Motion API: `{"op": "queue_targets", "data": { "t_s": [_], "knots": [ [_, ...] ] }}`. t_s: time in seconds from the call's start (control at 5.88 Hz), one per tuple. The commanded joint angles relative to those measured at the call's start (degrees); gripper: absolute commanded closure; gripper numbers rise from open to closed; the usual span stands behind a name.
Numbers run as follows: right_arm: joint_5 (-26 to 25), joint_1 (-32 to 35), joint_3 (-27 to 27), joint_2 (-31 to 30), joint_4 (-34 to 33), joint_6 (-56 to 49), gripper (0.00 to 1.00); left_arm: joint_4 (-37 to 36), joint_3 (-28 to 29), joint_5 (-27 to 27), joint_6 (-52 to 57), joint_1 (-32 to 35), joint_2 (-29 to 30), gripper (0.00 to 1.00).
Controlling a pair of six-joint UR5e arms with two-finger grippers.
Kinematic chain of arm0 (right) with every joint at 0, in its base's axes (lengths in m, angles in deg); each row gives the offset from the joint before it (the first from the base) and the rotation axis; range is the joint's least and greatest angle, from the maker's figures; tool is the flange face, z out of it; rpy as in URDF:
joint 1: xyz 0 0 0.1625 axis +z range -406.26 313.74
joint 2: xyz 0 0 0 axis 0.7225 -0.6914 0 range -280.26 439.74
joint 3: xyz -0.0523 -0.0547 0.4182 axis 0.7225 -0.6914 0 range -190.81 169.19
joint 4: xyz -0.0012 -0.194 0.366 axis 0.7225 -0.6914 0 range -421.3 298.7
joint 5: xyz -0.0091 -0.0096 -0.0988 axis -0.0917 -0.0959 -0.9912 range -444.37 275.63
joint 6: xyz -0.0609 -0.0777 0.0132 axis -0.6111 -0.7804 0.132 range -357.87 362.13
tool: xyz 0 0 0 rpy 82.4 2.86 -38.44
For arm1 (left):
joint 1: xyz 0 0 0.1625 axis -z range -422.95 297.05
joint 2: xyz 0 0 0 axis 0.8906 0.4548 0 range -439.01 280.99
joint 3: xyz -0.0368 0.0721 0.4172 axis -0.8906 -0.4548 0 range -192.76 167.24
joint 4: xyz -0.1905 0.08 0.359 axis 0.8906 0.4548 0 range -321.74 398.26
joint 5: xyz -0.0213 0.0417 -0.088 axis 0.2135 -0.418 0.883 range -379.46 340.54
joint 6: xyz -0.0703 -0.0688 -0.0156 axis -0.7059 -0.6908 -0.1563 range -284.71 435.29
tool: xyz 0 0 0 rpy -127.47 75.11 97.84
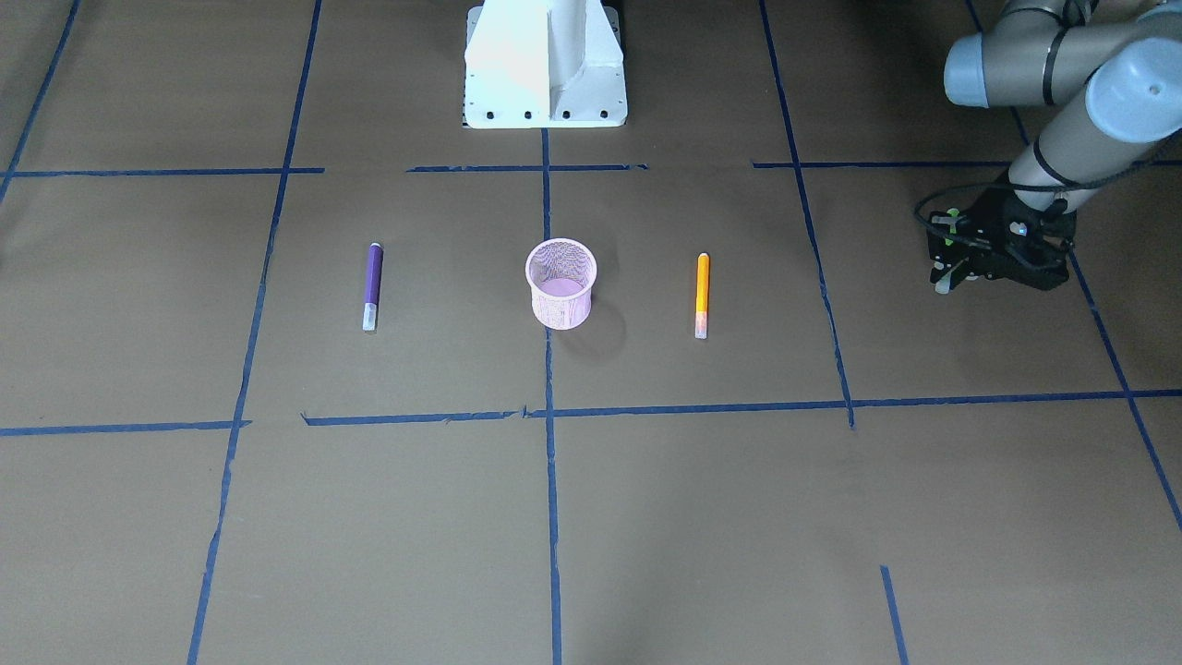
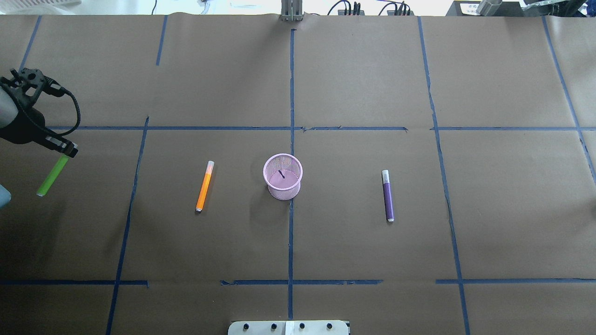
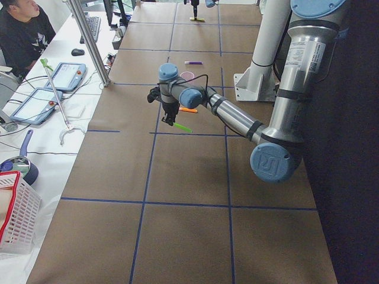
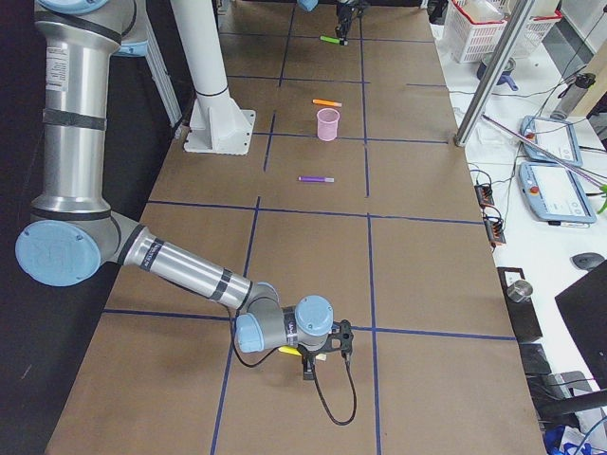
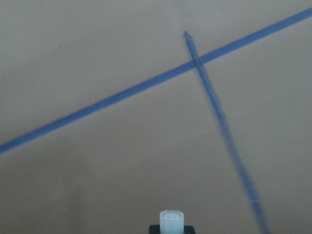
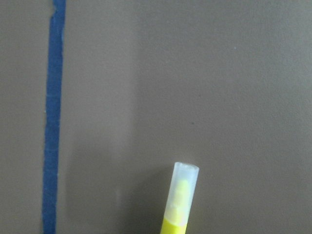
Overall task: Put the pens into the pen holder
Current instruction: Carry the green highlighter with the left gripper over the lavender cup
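Observation:
The pink mesh pen holder (image 2: pixel 282 186) stands upright mid-table. The orange pen (image 2: pixel 204 185) lies to its left and the purple pen (image 2: pixel 388 195) to its right, both flat on the paper. My left gripper (image 2: pixel 65 150) is at the far left edge, shut on the green pen (image 2: pixel 52 176), which it holds off the table and tilted; the pen's pale cap shows in the left wrist view (image 5: pixel 172 222). My right gripper (image 4: pixel 318 353) shows only in the exterior left and right views, low over the table's far right end; I cannot tell whether it is open or shut. A yellow pen (image 6: pixel 181 200) with a translucent cap lies under its camera.
Blue tape lines (image 2: pixel 291 93) divide the brown paper into squares. The robot's white base (image 1: pixel 545 65) stands at the table's near edge. A person (image 3: pixel 21 29), tablets and a red-rimmed basket (image 3: pixel 15 213) are beyond the table's long side.

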State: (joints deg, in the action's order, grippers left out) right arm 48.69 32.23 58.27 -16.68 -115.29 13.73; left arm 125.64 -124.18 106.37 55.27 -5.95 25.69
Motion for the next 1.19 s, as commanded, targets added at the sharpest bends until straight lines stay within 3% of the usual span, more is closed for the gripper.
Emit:
{"op": "queue_targets", "data": {
  "t_s": [0.0,0.34,0.51,0.68,1.02],
  "knots": [
    [0.0,0.0,0.09,0.0,0.02,0.0,0.0,-5.65,-0.81,-2.67,-4.54,-4.22,10.3,1.0],
    [0.0,0.0,-0.09,-0.08,-0.07,0.0,0.0,-4.69,-0.46,-9.25,-15.26,-13.1,15.86,1.0],
    [0.0,0.0,-0.09,-0.17,0.02,0.0,0.0,-4.07,-0.37,-9.29,-18.0,-13.74,18.4,1.0],
    [0.09,0.0,0.0,-0.17,0.02,0.0,0.0,0.98,1.46,-10.33,-21.16,-16.45,20.08,1.0],
    [0.35,0.09,0.09,-0.26,0.11,0.09,0.0,16.44,6.9,-18.66,-26.81,-20.41,21.58,1.0]
  ]
}}
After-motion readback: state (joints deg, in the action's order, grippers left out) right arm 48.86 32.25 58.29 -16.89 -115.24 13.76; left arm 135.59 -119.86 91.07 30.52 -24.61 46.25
